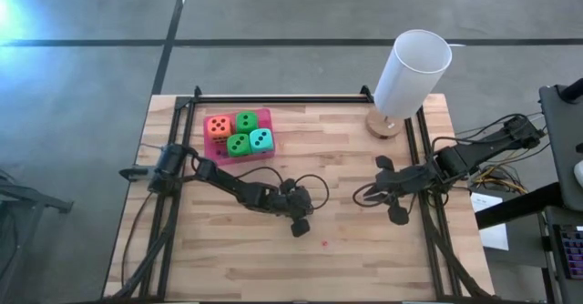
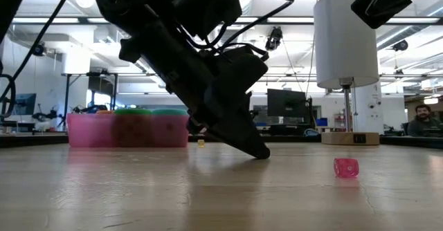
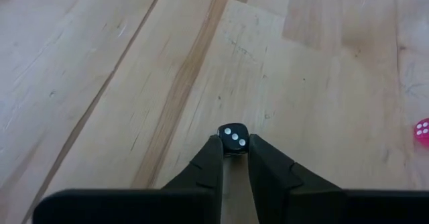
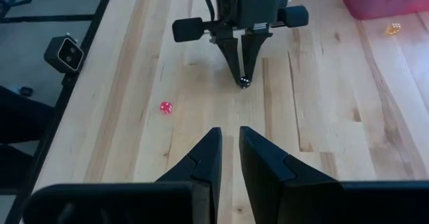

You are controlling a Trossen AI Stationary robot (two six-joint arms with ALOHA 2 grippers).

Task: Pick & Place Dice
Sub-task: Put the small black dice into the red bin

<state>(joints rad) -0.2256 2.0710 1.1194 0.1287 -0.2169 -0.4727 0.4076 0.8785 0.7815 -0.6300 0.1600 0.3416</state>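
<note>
**Left gripper pinching a tiny black die at mid-table**

You are looking at the left gripper (image 3: 234, 158) nipping a small black die (image 3: 233, 137) between its fingertips, low over the wooden table (image 1: 346, 167), three white pips facing the wrist camera. From the low view the left arm is leaning steeply down, its tip just at the boards; whether the die is resting on the wood or already clear of it cannot be told. The right wrist view is catching the same pinch from across the table.

Just beyond that grip, a tiny pink die (image 2: 345, 167) is lying loose on the table, near the left gripper but apart from it. A tiny yellow die (image 4: 393, 29) is sitting beside the pink tray (image 1: 266, 115) at the far left of the table.

In that tray the four large dice are sitting together: the orange die (image 1: 219, 126), a green die (image 1: 246, 121), a second green die (image 1: 239, 144) and the teal die (image 1: 261, 139).

Your right gripper (image 4: 226, 158) is waiting at the right side of the table, fingers nearly together and holding nothing, pointing toward the left arm. A white cylinder lamp (image 1: 412, 75) is standing at the far right corner.

The step in hand appears to be the pick of the black die. The next move probably calls for a straight lift and a gentle carry, since the hold is only at the very fingertips.
</note>
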